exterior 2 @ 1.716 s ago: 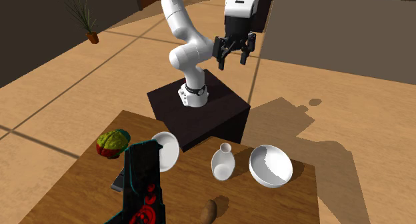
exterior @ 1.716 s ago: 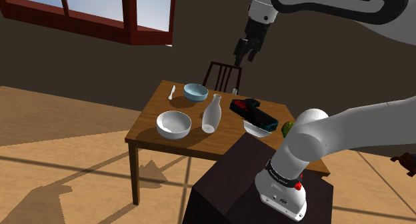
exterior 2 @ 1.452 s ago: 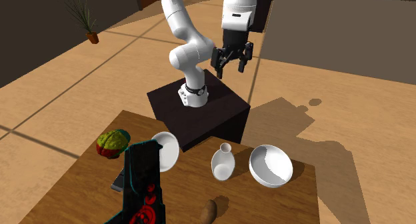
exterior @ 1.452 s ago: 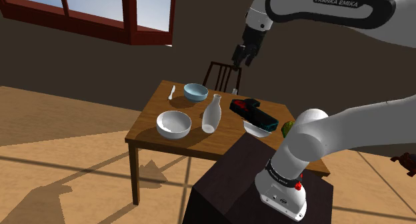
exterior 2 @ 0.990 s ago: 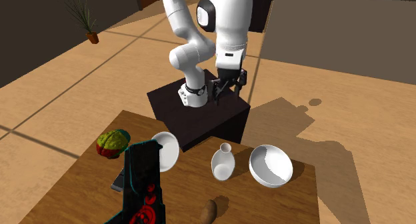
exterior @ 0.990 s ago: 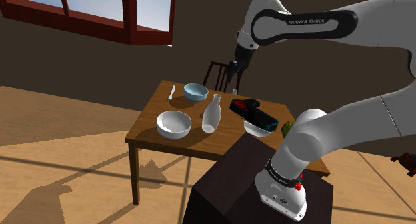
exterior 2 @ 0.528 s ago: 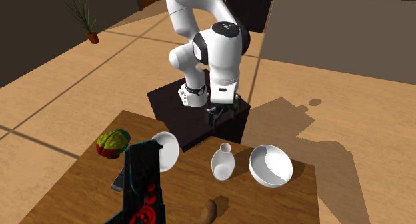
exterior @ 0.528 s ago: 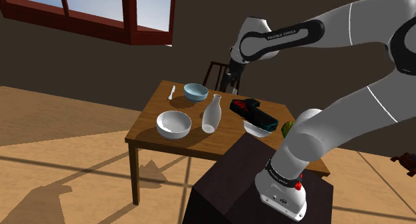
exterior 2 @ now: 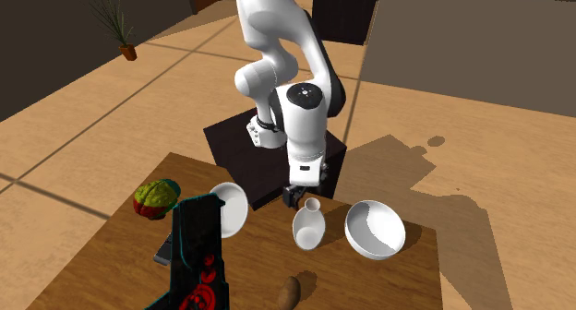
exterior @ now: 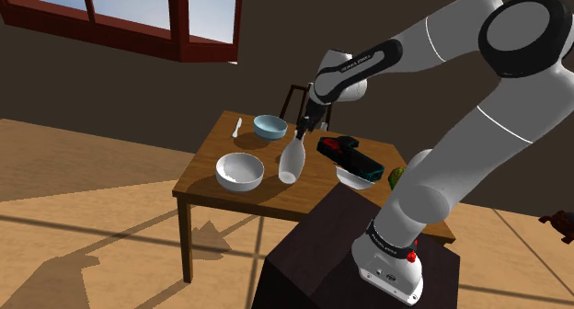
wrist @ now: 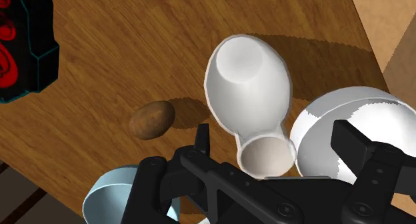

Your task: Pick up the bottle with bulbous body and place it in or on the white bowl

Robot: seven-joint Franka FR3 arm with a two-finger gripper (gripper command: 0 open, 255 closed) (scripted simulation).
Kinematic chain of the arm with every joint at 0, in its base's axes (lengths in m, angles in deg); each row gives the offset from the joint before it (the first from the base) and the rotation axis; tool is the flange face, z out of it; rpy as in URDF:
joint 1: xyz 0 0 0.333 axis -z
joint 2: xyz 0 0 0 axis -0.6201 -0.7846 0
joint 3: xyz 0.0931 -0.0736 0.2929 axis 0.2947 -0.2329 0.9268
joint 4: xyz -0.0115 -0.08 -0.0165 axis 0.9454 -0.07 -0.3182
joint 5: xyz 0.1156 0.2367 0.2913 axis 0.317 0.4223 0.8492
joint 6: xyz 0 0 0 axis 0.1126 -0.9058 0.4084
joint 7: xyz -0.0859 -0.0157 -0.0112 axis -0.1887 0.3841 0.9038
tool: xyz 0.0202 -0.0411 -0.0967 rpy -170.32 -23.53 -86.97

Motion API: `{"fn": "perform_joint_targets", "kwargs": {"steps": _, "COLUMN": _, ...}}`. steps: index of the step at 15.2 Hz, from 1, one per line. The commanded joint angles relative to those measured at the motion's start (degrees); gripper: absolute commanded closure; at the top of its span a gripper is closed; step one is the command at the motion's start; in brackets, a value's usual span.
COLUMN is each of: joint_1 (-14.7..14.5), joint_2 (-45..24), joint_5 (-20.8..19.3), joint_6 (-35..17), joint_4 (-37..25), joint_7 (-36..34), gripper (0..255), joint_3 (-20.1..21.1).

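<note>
A white bottle [exterior: 292,160] with a bulbous body and narrow neck stands upright mid-table. In the shoulder view the big white bowl [exterior: 240,171] sits just left of it. My black gripper [exterior: 300,128] hovers open right at the bottle's mouth. The second exterior view has the gripper [exterior 2: 297,194] just over the bottle [exterior 2: 308,227], with the white bowl [exterior 2: 374,229] to its right. Through the wrist camera the bottle [wrist: 247,83] has its open neck between my spread fingers [wrist: 202,139], and neither touches it. The white bowl [wrist: 320,126] lies beside it.
On the wooden table [exterior: 207,160] are a light blue bowl [exterior: 270,126], a spoon [exterior: 237,127], a black box with red print [exterior: 348,156], a small white bowl [exterior: 352,177], a green fruit [exterior: 397,177] and a brown potato [wrist: 152,119]. A chair [exterior: 306,103] stands behind.
The arm has swung down from high above the chair to the bottle's mouth. The fingers stayed open. Nothing on the table moved.
</note>
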Motion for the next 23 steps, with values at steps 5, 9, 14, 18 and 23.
{"fn": "perform_joint_targets", "kwargs": {"steps": 5, "joint_1": -1.0, "joint_2": -4.9, "joint_5": 2.6, "joint_6": -5.3, "joint_4": 0.6, "joint_7": 2.0, "gripper": 0, "joint_3": -0.8}}
{"fn": "perform_joint_targets", "kwargs": {"steps": 9, "joint_1": -1.1, "joint_2": -5.4, "joint_5": 3.0, "joint_6": -5.8, "joint_4": 0.7, "joint_7": 2.3, "gripper": 0, "joint_3": -0.9}}
{"fn": "perform_joint_targets", "kwargs": {"steps": 14, "joint_1": -1.1, "joint_2": -5.4, "joint_5": 3.0, "joint_6": -5.8, "joint_4": 0.7, "joint_7": 2.3, "gripper": 255, "joint_3": -0.9}}
{"fn": "perform_joint_targets", "kwargs": {"steps": 18, "joint_1": -1.1, "joint_2": -5.4, "joint_5": 3.0, "joint_6": -5.8, "joint_4": 0.7, "joint_7": 2.3, "gripper": 255, "joint_3": -0.9}}
{"fn": "perform_joint_targets", "kwargs": {"steps": 23, "joint_1": -1.1, "joint_2": -5.4, "joint_5": 3.0, "joint_6": -5.8, "joint_4": 0.7, "joint_7": 2.3, "gripper": 255, "joint_3": -0.9}}
